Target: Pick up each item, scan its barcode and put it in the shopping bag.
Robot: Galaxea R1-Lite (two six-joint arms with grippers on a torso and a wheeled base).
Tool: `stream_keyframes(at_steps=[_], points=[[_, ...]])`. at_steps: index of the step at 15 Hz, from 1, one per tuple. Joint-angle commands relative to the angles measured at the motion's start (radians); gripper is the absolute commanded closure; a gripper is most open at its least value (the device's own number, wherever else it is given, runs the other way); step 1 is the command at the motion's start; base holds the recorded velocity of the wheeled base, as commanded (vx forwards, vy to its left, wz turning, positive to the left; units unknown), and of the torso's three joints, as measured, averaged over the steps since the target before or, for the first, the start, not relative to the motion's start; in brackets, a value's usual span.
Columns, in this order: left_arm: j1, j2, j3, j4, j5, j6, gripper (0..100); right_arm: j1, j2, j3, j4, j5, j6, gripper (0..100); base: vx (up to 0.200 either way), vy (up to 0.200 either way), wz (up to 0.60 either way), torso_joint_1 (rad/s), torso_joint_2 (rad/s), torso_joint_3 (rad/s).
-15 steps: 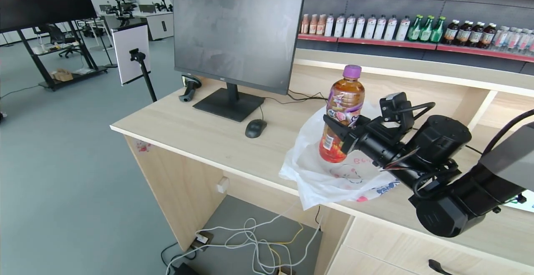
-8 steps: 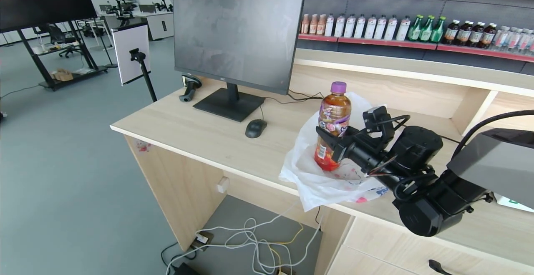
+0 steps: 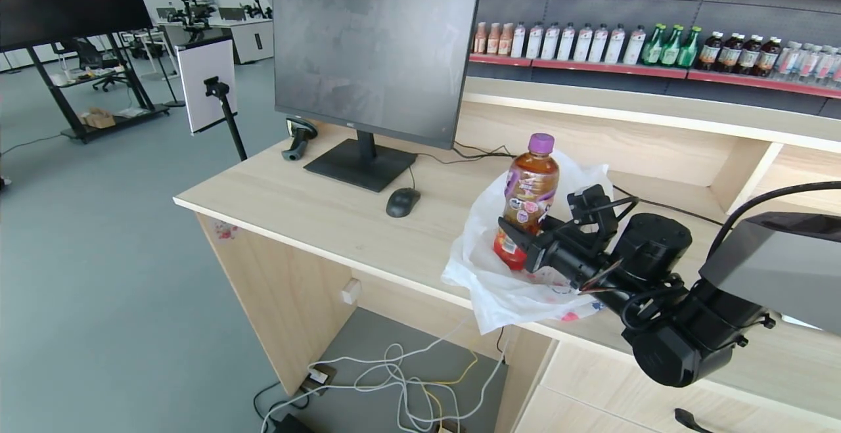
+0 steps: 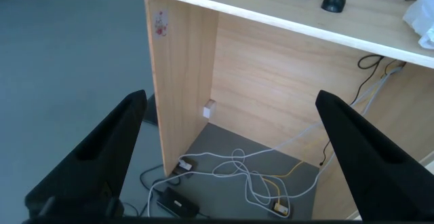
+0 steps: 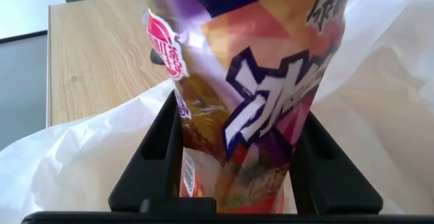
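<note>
A tea bottle (image 3: 527, 199) with a purple cap and an amber drink stands nearly upright, its base down in the white plastic shopping bag (image 3: 499, 282) on the counter. My right gripper (image 3: 525, 232) is shut on the bottle's lower half. Seen from the right wrist, the bottle's label (image 5: 258, 95) sits between the two black fingers (image 5: 152, 159), with the bag's white film (image 5: 74, 163) around it. My left gripper (image 4: 227, 156) hangs open and empty, in front of the open space under the counter, above the grey floor. A handheld barcode scanner (image 3: 297, 136) stands left of the monitor.
A dark monitor (image 3: 374, 58) and a black mouse (image 3: 403, 202) occupy the wooden counter (image 3: 315, 206). Cables (image 3: 394, 374) lie on the floor under the counter (image 4: 271, 61). Shelves of bottles (image 3: 624, 42) line the back wall. A raised ledge (image 3: 644, 117) runs behind the bag.
My right gripper has brought the bottle down from above the bag until its base sits inside the bag; the bottle now tilts slightly. The left arm has not visibly moved.
</note>
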Motion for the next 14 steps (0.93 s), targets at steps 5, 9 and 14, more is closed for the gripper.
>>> stream_keyframes(at_steps=[5, 9, 14], points=[[0.001, 0.0, 0.0, -0.001, 0.0, 0.0, 0, -0.001, -0.04, 0.013, 0.0, 0.002, 0.007, 0, 0.0, 0.0, 0.0, 0.0, 0.0, 0.0], [0.001, 0.001, 0.0, -0.001, 0.0, -0.002, 0, -0.01, -0.144, 0.059, 0.0, 0.002, 0.007, 0, 0.0, 0.0, 0.0, 0.0, 0.0, 0.0], [0.001, 0.001, 0.0, -0.001, 0.0, -0.002, 0, -0.03, -0.285, 0.134, 0.0, 0.002, 0.03, 0, 0.0, 0.0, 0.0, 0.0, 0.0, 0.0]])
